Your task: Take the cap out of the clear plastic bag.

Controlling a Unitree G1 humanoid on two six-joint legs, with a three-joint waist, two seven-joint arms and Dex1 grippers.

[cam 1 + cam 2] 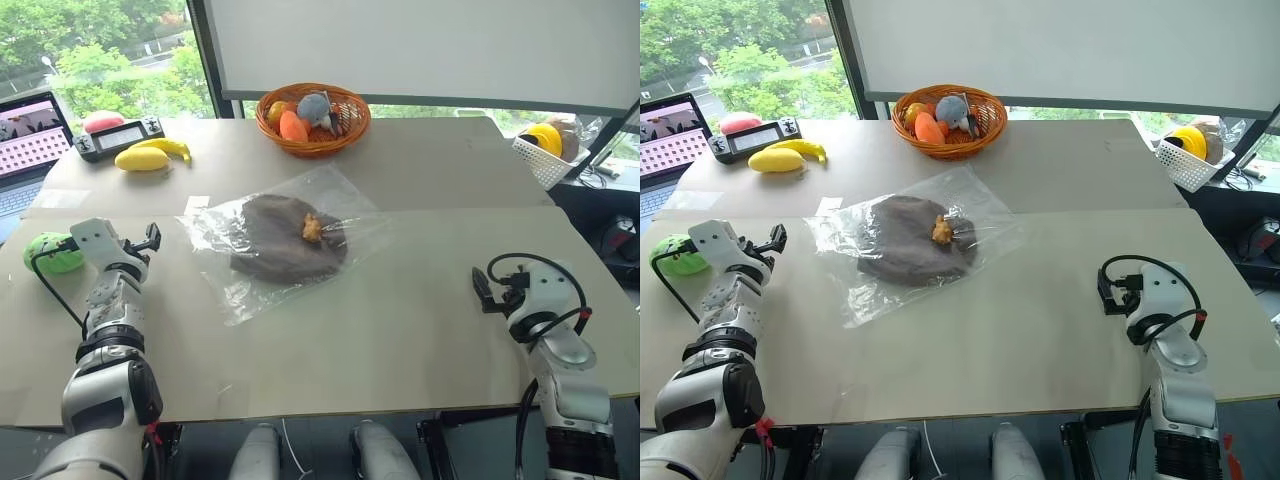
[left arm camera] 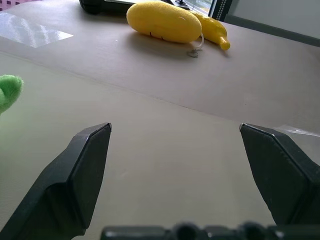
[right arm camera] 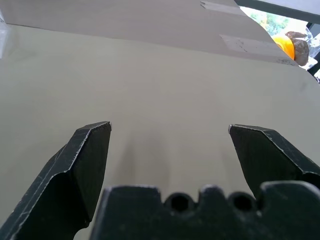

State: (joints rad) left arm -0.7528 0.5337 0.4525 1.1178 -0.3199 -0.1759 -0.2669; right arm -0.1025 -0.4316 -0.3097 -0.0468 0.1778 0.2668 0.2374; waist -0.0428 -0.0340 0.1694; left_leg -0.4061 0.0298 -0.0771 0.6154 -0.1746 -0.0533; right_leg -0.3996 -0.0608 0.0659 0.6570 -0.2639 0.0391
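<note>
The dark brown cap point(image 1: 280, 245) lies flat inside the clear plastic bag point(image 1: 335, 190) in the middle of the table, with a small orange lump point(image 1: 312, 228) on its top. The bag is wrinkled and spreads out past the cap on every side. My left gripper point(image 1: 148, 248) hovers open to the left of the bag, a short gap from its edge, and in the left wrist view its fingers point(image 2: 90, 165) have only bare table between them. My right gripper point(image 1: 487, 285) stands open well to the right of the bag, with nothing between its fingertips point(image 3: 87, 155).
A wicker basket point(image 1: 350, 130) of plush toys stands behind the bag. A yellow plush point(image 1: 143, 158), a banana point(image 1: 172, 147), a controller point(image 1: 120, 135) and a laptop point(image 1: 25, 140) are at the far left. A green plush point(image 1: 52, 252) lies beside my left wrist. A white basket point(image 1: 540, 160) sits far right.
</note>
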